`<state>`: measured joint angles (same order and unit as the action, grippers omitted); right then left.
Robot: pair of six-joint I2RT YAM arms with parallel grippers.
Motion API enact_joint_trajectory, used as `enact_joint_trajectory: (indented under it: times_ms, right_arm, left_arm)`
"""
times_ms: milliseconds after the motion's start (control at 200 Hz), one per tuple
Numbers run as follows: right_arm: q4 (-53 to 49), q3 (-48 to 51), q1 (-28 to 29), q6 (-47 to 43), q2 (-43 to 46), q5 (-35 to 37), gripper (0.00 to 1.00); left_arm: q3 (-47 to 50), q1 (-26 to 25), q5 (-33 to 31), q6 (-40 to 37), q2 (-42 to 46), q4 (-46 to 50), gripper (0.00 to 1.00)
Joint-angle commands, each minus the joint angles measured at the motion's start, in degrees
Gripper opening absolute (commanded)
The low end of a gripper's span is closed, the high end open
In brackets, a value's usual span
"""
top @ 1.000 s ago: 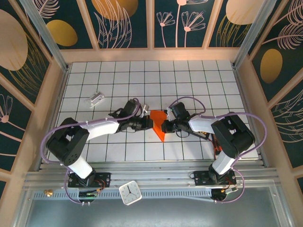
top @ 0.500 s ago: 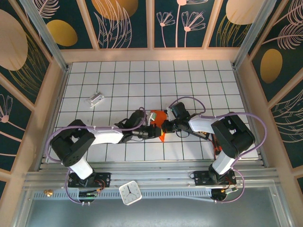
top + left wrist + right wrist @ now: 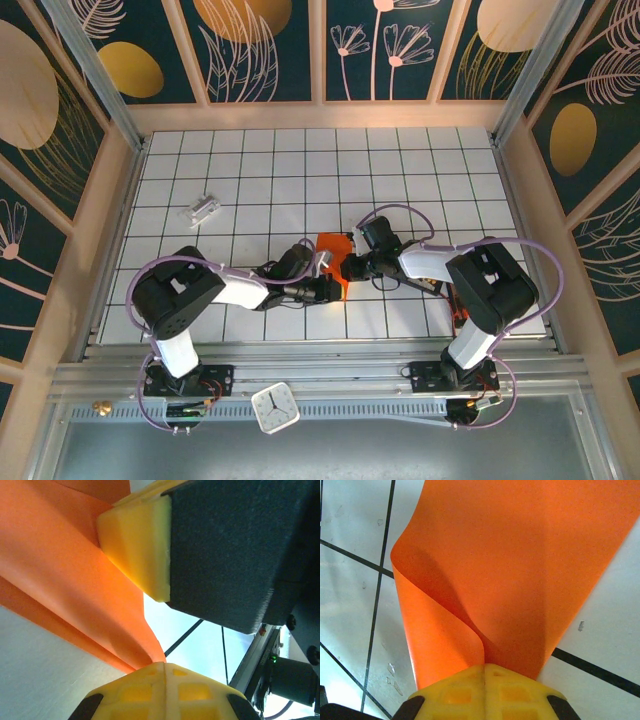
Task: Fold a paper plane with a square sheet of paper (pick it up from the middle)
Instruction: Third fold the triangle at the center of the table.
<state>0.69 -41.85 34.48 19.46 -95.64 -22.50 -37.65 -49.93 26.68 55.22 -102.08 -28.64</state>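
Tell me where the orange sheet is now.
In the top view the square sheet of paper sits partly folded at mid-table, between the left gripper and right gripper, both shut on it.

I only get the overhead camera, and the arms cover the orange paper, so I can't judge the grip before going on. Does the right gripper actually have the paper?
Observer: Yes. On its wrist camera the right gripper is shut on the orange paper, pinching it at an edge.
Operator: And the left one?
Observer: The left gripper is shut too. A narrow tip of the paper runs into its closed jaws, with the right gripper's yellow pad close beside it.
Operator: Is the paper lying flat?
Observer: No. Near the right gripper one side curls over in a soft roll, not a pressed crease.
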Motion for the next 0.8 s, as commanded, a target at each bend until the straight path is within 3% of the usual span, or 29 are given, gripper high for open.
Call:
enact_joint_trajectory:
  times_ms: [0,796]
  right_arm:
    - [-4.28,1.5,0.28,-0.03,-2.35,2.63,0.0]
    - [-4.14,2.1,0.85,0.83,-2.07,2.81,0.0]
  left_arm:
    - [-0.57,-0.3,0.09,0.16,-1.17,-2.83,0.0]
    - [-2.15,-0.54,0.8,-4.42,-3.47,4.64,0.0]
